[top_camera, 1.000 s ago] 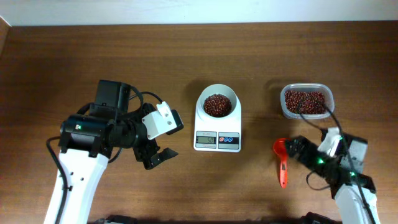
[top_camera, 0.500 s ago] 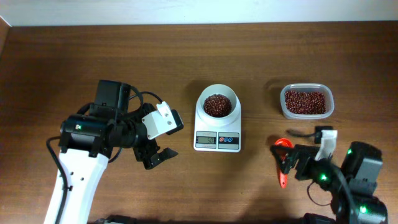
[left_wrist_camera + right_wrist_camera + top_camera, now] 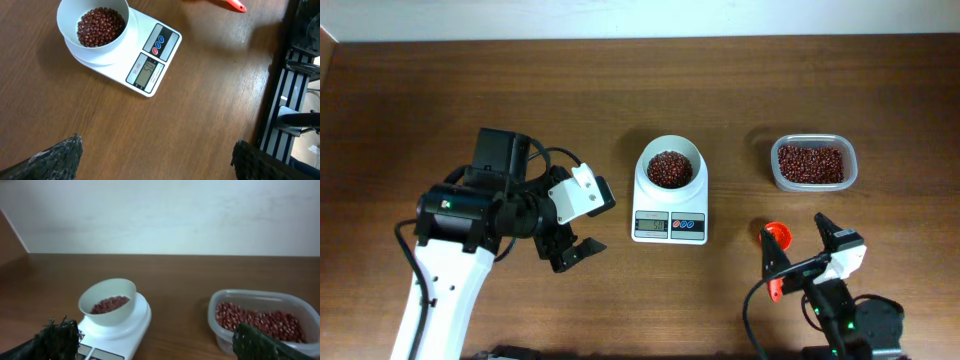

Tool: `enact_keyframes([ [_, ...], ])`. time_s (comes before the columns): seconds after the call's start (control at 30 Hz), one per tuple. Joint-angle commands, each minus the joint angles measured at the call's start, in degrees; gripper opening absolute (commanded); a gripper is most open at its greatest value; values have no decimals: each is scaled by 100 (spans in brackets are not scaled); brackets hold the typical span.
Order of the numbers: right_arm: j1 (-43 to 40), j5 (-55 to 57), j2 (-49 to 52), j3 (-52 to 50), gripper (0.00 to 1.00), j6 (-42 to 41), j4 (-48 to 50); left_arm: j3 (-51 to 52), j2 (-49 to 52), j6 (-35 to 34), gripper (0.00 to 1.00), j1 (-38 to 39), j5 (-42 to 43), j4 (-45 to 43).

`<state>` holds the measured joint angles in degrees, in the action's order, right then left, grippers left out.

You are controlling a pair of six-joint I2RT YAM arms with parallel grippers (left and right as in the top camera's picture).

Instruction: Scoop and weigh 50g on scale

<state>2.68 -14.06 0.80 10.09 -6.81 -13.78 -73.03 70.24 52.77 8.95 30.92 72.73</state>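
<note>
The white scale point(image 3: 669, 212) stands mid-table with its round white bowl point(image 3: 669, 166) holding red beans. It shows again in the left wrist view as the scale point(image 3: 150, 60) and in the right wrist view as the scale point(image 3: 117, 327). A red scoop point(image 3: 778, 234) lies on the table to the scale's right, partly under my right gripper point(image 3: 798, 242). That gripper is open and empty, raised near the front edge. My left gripper point(image 3: 594, 222) hangs open and empty to the left of the scale. The scoop's handle tip point(image 3: 233, 4) shows at the left wrist view's top edge.
A clear plastic tub point(image 3: 813, 163) of red beans sits at the back right, also seen as the tub point(image 3: 260, 317) ahead of the right fingers. A pale wall runs behind the table. A dark frame point(image 3: 295, 75) stands past the table's edge.
My right arm has risen and turned, and now points at the scale and tub. The scoop stays on the table. The left arm has not moved.
</note>
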Motion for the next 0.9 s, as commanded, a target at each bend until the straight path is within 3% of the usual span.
enact_keyframes([
  [0.0, 42, 415, -61, -321, 99, 44, 326, 15, -17, 46, 99, -24, 79, -4],
  [0.23, 31, 732, -61, -977, 99, 70, 994, 15, -17, 46, 99, -22, 79, -4],
  [0.4, 31, 769, -61, -977, 99, 686, 973, 15, -17, 46, 99, -24, 79, -4],
  [0.87, -426, 984, -55, -977, 99, 684, 957, 15, -17, 46, 99, -22, 79, -4],
])
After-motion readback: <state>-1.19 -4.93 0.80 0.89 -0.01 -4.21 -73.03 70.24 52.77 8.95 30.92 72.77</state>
